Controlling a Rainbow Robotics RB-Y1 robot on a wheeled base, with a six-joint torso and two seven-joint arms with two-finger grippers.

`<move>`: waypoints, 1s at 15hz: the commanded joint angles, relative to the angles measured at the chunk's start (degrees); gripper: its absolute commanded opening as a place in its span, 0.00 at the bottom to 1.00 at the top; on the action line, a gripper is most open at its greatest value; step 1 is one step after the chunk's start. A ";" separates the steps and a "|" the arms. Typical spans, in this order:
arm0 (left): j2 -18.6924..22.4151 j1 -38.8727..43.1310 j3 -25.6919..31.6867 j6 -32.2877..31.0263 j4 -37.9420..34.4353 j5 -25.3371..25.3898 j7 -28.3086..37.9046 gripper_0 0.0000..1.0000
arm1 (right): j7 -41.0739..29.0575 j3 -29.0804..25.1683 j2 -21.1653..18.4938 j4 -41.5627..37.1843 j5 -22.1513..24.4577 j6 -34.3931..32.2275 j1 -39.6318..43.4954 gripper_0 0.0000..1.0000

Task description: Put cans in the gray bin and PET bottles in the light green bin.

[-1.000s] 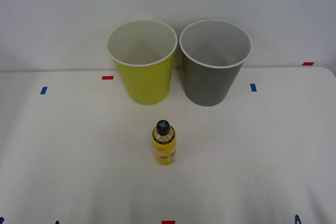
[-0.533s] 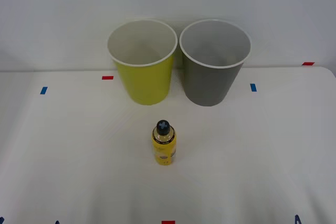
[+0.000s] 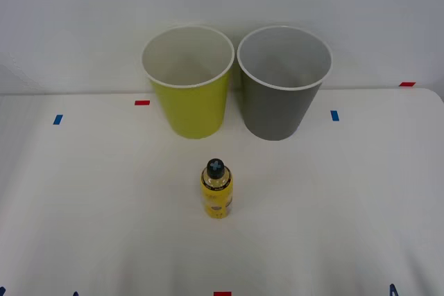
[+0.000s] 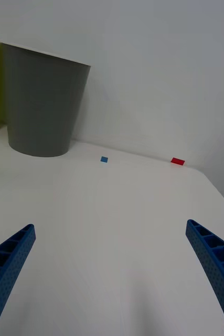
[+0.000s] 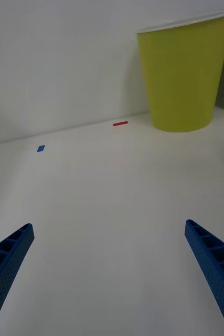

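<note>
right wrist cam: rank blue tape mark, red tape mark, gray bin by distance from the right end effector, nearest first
From the open right end effector, low over the table:
1. Blue tape mark, on the table ahead.
2. Gray bin and red tape mark: too close to call. The bin stands ahead toward the robot's left; the red mark lies by the far edge, toward its right.

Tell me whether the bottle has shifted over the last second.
No. In the front view the PET bottle stands upright at the same spot, in front of the gap between the light green bin and the gray bin.
</note>
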 commanded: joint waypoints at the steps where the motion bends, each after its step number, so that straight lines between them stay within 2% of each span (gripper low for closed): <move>1: 0.00 0.00 0.00 0.00 0.00 0.00 0.00 1.00 | 0.00 0.00 0.00 0.00 0.00 0.00 0.00 1.00; 15: 0.00 0.00 0.00 0.00 0.00 0.00 0.00 1.00 | 0.00 0.00 0.00 0.00 0.00 0.00 0.00 1.00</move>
